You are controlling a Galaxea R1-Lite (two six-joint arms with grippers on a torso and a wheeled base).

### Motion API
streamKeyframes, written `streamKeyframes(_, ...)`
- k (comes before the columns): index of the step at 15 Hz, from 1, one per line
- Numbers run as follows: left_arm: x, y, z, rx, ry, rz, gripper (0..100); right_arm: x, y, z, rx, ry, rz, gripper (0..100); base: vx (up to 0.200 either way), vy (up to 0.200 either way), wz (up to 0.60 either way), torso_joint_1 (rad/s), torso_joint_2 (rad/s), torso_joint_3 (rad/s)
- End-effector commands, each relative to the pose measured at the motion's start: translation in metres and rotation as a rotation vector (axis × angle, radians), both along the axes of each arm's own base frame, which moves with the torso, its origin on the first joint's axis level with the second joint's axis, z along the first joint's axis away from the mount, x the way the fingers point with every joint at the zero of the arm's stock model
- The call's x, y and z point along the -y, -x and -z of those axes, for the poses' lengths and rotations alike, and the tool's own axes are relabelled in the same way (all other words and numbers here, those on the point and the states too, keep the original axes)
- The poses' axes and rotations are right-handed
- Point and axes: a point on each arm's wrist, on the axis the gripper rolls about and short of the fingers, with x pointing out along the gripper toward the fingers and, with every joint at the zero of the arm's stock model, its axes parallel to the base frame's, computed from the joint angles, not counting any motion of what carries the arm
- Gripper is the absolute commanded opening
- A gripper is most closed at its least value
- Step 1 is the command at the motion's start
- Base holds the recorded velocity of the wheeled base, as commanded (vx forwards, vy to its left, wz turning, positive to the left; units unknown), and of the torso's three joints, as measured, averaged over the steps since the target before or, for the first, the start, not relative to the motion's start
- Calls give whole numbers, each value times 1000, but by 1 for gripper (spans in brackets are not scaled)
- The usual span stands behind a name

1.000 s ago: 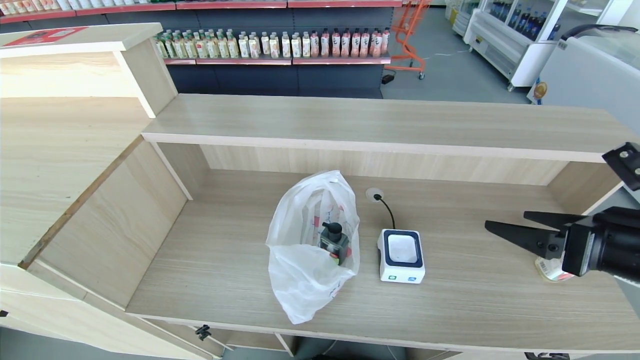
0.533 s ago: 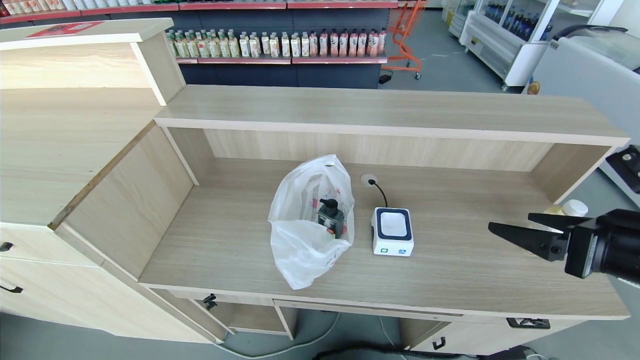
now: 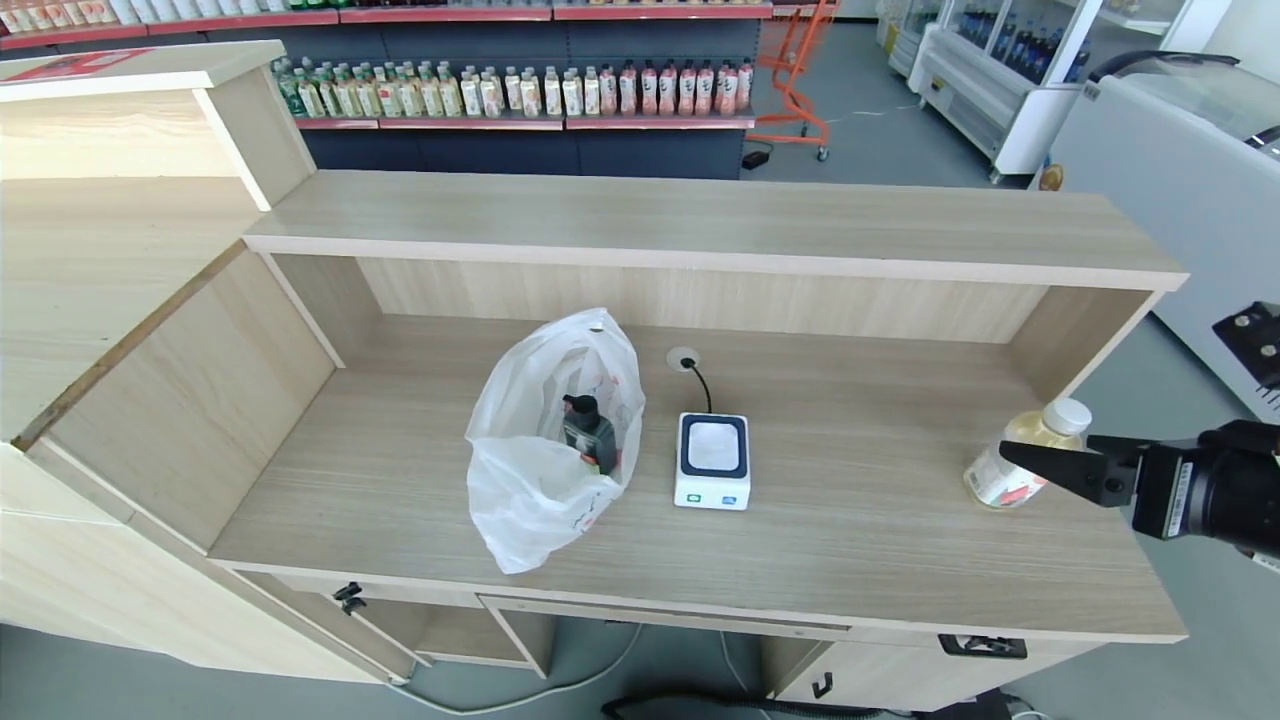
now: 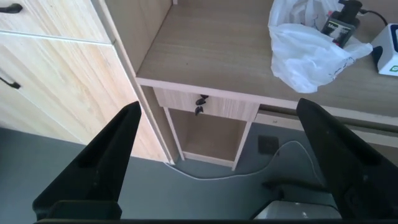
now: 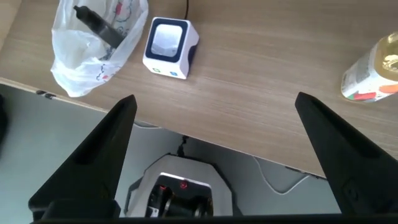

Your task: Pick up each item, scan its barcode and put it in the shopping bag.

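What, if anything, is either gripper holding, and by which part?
Nothing is held. The left gripper and right gripper have open, empty jaws; the bottle stands free on the counter.

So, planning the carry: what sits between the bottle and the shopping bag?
The scanner, close beside the bag; from it to the bottle the counter is bare, by the head view.
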Motion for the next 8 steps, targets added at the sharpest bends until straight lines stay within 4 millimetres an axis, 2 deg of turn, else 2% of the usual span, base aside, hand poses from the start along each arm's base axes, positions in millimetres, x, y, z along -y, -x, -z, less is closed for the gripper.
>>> streamKeyframes(1,0,-1,0,-11,0,-1,100,1,-4,3,-16,1,5,100,0,-200,0,2,7,-2)
streamKeyframes(8,0,-3,-1,-39,0,-1,100,9,-12,12,-41,61,29,100,0,-200,0,4,2,4)
